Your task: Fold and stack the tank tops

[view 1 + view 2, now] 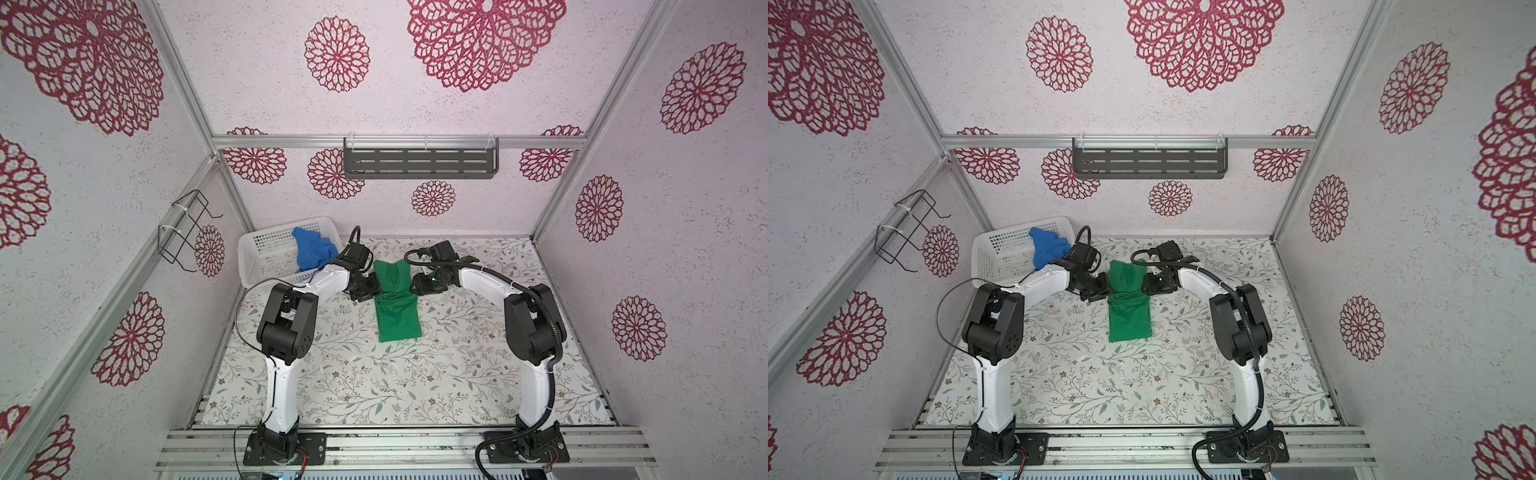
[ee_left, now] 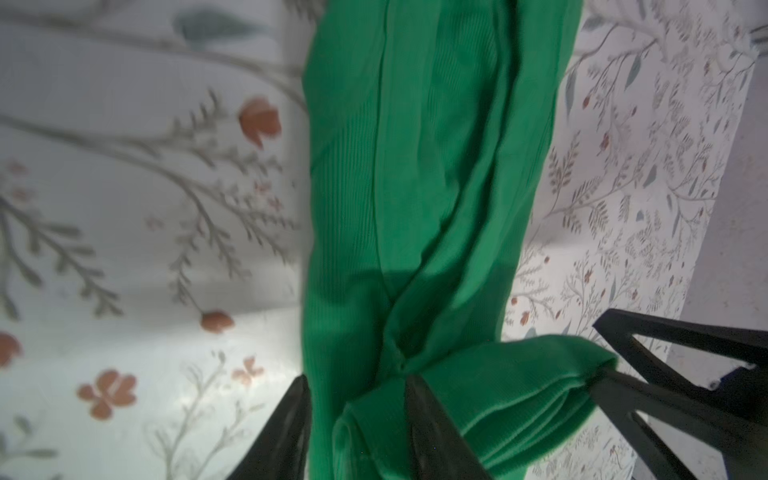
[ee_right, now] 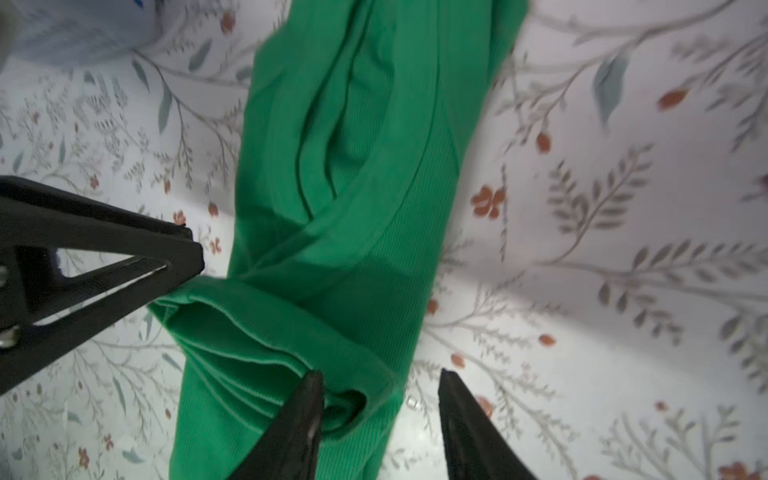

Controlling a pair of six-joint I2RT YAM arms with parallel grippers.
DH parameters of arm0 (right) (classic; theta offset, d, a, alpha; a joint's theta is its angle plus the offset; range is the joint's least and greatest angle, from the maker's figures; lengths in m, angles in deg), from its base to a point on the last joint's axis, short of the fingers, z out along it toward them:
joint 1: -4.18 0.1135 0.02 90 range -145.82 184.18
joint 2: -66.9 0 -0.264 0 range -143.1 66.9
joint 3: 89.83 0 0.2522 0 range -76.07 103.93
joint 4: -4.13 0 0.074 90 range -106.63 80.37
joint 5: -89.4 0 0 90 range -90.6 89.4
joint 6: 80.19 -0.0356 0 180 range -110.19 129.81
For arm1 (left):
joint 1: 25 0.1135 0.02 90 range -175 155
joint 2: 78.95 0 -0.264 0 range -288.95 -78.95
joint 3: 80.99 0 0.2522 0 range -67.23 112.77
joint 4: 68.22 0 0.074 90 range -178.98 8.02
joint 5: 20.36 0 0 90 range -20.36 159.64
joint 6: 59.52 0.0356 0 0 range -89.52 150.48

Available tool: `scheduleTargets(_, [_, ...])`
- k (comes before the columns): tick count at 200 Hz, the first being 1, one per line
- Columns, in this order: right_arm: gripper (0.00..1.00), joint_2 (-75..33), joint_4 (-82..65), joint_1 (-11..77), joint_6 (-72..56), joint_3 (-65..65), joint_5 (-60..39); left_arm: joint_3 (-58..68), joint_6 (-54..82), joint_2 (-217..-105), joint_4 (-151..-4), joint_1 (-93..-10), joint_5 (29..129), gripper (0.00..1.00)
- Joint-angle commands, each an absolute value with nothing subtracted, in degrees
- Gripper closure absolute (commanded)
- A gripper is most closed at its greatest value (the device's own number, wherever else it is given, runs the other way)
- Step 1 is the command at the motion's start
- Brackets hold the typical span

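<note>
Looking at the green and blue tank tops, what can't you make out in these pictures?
- Blue tank top, in the basket: part hidden behind the left arm, both top views.
- Green tank top: ends cut off by the frame in both wrist views, cloth blurred.
- Basket floor under the blue top: covered by it.

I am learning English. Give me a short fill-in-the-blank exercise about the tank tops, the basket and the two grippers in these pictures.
1. The blue tank top lies in the white ____.
2. The green tank top lies on the table, ____ the left gripper and the right gripper.
3. The jaws of both grippers stand ____.
Missing words: basket; between; open.
</note>
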State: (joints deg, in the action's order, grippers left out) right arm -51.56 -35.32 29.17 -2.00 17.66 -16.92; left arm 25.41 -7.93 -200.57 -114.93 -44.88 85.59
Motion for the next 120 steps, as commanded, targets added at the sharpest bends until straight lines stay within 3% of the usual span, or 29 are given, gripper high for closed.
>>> scheduleTargets(1, [0.41, -47.66, -36.96, 28.37, 1.11, 23.99, -15.24, 30.57, -5.08, -197.12, -118.60, -42.64, 83.02, 0.54])
scheduleTargets(38, [0.43, -40.54, -37.66, 28.51, 0.06, 17.79, -12.89, 23.84, -5.74, -187.39, -117.77, -42.22, 78.81, 0.53])
scheduleTargets(81, [0.63, -33.69, -30.22, 30.98, -5.98, 1.87, -16.83, 4.17, -15.68, -178.94, -103.24, -49.35, 81.07, 0.60])
scheduleTargets(120, [0.76, -36.27, -24.94, 32.92, -8.38, -1.68, -17.22, -0.25, -20.87, -182.77, -96.12, -53.42, 82.12, 0.64])
